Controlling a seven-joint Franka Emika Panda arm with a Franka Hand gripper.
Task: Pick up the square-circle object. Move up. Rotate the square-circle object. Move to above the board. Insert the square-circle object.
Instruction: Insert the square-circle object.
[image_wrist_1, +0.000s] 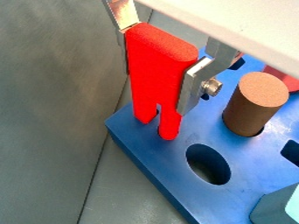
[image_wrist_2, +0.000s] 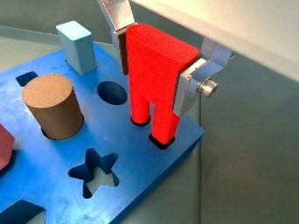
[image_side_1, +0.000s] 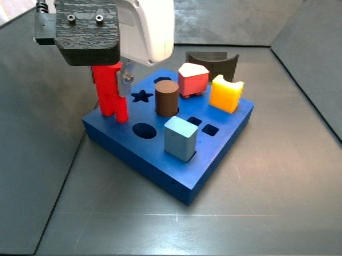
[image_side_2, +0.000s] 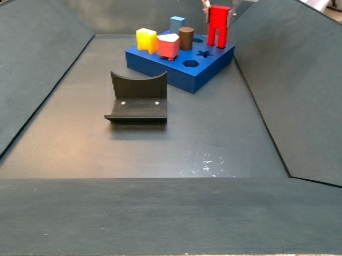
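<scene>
The square-circle object (image_wrist_2: 155, 74) is a tall bright-red block held upright with its two legs pointing down. My gripper (image_wrist_2: 155, 48) is shut on it, one silver finger (image_wrist_2: 115, 16) against each side. Both wrist views show the leg tips (image_wrist_1: 169, 129) reaching the corner of the blue board (image_wrist_1: 146, 162), at dark holes there. How deep they sit cannot be told. In both side views the gripper (image_side_1: 102, 66) stands over the board (image_side_1: 144, 152) corner with the red block (image_side_2: 218, 24) below it.
Standing in the board are a brown cylinder (image_side_1: 166, 98), a light-blue block (image_side_1: 182, 138), a yellow block (image_side_1: 227, 95) and a red-and-white block (image_side_1: 195, 80). Star (image_wrist_2: 96, 169) and round (image_wrist_1: 207, 163) holes stay open. The fixture (image_side_2: 138, 95) stands on the floor, apart from the board (image_side_2: 187, 72).
</scene>
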